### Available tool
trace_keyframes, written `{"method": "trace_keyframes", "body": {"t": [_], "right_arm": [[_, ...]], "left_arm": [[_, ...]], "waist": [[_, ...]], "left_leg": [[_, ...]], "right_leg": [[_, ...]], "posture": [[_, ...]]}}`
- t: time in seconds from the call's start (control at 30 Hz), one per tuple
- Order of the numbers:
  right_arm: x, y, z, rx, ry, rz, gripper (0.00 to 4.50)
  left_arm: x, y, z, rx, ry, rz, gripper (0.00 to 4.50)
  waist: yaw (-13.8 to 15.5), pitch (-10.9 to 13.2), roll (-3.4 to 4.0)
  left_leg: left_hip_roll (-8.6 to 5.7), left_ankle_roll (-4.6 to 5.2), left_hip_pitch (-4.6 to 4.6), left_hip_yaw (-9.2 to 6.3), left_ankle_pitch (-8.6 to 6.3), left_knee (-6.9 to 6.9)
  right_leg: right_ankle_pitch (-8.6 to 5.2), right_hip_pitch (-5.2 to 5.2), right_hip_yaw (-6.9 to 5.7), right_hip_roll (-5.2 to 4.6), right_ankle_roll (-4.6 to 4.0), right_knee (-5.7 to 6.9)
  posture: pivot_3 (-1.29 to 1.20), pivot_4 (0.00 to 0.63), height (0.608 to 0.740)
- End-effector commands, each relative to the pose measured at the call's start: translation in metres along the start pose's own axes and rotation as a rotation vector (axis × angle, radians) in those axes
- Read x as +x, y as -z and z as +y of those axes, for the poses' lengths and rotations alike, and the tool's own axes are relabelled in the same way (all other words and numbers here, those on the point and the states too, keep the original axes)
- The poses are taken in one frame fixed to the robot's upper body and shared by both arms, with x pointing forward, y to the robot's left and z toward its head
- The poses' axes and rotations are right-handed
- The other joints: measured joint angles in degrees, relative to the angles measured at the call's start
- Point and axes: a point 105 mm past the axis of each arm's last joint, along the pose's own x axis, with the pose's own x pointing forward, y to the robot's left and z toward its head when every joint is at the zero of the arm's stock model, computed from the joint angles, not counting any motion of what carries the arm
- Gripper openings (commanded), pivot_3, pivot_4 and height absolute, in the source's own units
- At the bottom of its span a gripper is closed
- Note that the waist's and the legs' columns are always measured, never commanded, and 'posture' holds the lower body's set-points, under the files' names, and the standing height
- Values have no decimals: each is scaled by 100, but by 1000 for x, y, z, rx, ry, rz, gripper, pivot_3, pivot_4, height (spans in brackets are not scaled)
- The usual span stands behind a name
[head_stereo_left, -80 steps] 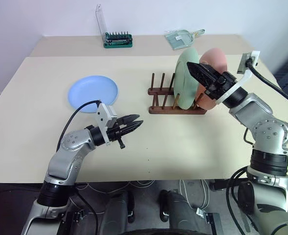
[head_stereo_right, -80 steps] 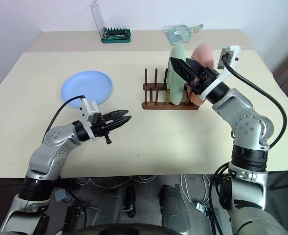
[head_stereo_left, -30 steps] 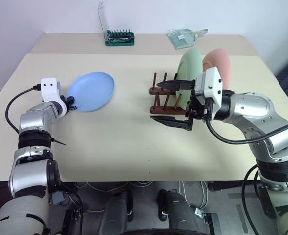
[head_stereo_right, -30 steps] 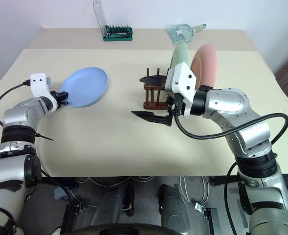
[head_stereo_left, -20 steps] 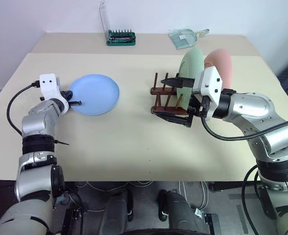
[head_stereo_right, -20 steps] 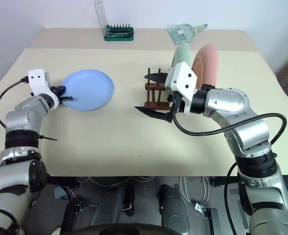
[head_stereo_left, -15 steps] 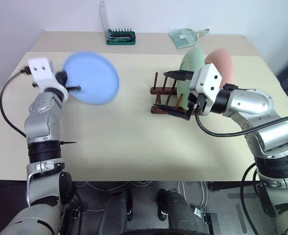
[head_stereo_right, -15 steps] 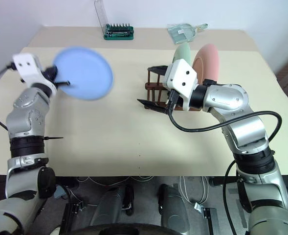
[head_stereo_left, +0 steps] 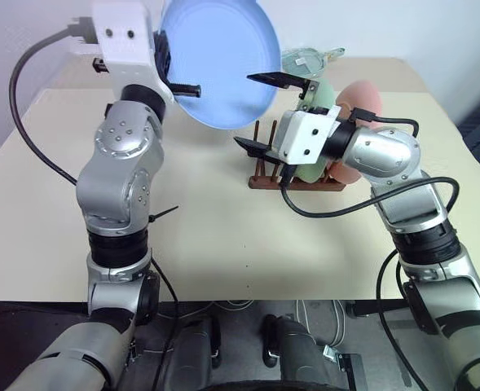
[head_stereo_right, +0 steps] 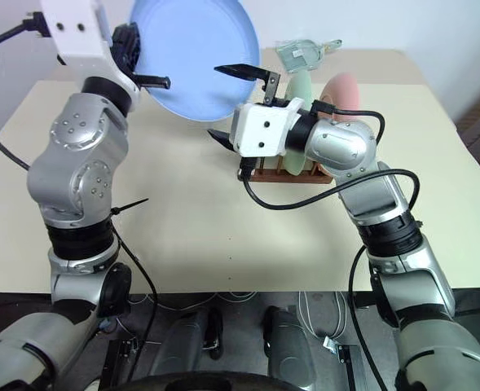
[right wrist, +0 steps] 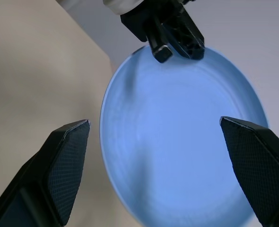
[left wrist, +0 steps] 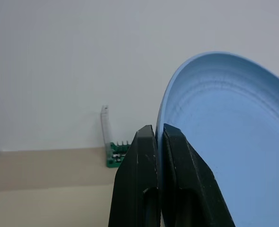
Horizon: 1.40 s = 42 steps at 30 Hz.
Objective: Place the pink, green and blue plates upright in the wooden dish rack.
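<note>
The blue plate is in the air above the table, tilted almost on edge, and my left gripper is shut on its rim. My right gripper is open just right of the plate and faces its hollow side, one finger above and one below its right edge. Behind that hand, the green plate and the pink plate stand upright in the wooden dish rack. Free pegs remain at the rack's left end.
A green bit case with a clear lid stands at the table's far edge. A clear greenish dustpan lies at the far right. My right forearm crosses in front of the rack.
My left arm has lifted the blue plate off the table and carried it up and right toward the rack. My right gripper has rolled and edged toward the plate, staying open.
</note>
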Motion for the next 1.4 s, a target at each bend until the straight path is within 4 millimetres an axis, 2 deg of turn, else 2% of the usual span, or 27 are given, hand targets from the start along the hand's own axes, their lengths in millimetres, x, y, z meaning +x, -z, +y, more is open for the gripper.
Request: {"method": "trace_keyframes", "body": {"t": [0.03,0.27,0.3,0.37,0.4,0.6,0.7,0.8,0.83,0.93,1.03,1.17,1.3,1.4], "right_arm": [[8,-4,3,-102,-10,-16,4500],[17,2,12,-109,-12,2,4500],[18,2,12,-115,-12,6,4245],[18,3,13,-126,-11,10,3627],[17,3,12,-130,-8,9,3179],[16,1,12,-145,-5,5,124],[15,-1,13,-145,-2,-2,52],[15,-3,12,-166,7,-9,0],[14,-4,12,-172,10,-11,0],[14,-4,10,-171,14,-15,0],[14,-4,12,-163,9,-15,0],[15,-5,12,-117,15,-28,0],[16,-13,5,4,54,-84,0],[16,-23,-2,91,74,-141,0]], "left_arm": [[-6,-23,-5,-26,3,-69,31],[-11,-26,-15,-61,43,-57,31],[-11,-26,-16,-58,46,-55,2],[-12,-26,-16,-56,45,-53,0],[-12,-26,-14,-56,39,-51,0],[-12,-26,-11,-116,36,-53,0],[-13,-25,-11,-165,43,-48,0],[-14,-26,-8,-226,37,-59,964],[-14,-27,-7,-251,38,-66,1348],[-14,-37,0,-344,24,-119,2964],[-16,-51,25,-475,-65,-212,4438],[-20,-58,60,-476,-158,-278,4438],[-25,-60,91,-285,-188,-292,4438],[-28,-57,102,-179,-170,-277,4438]], "waist": [[3,0,0],[11,0,0],[10,0,0],[10,0,0],[10,0,0],[7,0,0],[12,0,0],[7,0,0],[7,0,0],[7,0,0],[9,0,-1],[-16,0,-1],[-60,0,-1],[-100,0,-1]], "left_leg": [[0,0,0,0,0,0],[0,-4,-1,-1,3,2],[-1,-4,-1,-1,3,2],[-1,-5,-1,-1,4,2],[-1,-5,0,-1,4,2],[-1,-5,0,-2,4,2],[-1,-5,0,-2,4,2],[-1,-5,0,-2,4,2],[-1,-5,1,-2,4,3],[-1,-5,1,-3,5,3],[-1,-5,0,-4,5,4],[-1,-5,3,-3,4,3],[0,-10,4,-4,8,4],[1,-13,4,-7,9,4]], "right_leg": [[0,0,0,0,0,0],[0,2,0,-1,0,-1],[0,2,0,-1,0,-1],[1,2,0,-1,0,0],[1,2,0,-1,0,0],[1,2,0,-1,-1,0],[1,4,0,-1,-1,0],[1,4,0,-1,-1,0],[1,4,0,-1,-1,1],[1,4,0,-1,-1,1],[1,4,0,-1,-1,0],[1,5,0,0,-1,2],[1,3,0,6,-2,12],[1,4,0,5,-2,16]], "posture": [[0,150,740],[0,150,740],[0,150,740],[0,150,740],[0,150,740],[0,150,740],[0,150,740],[0,150,740],[0,150,740],[0,150,740],[0,150,740],[0,150,740],[0,150,740],[0,150,740]]}}
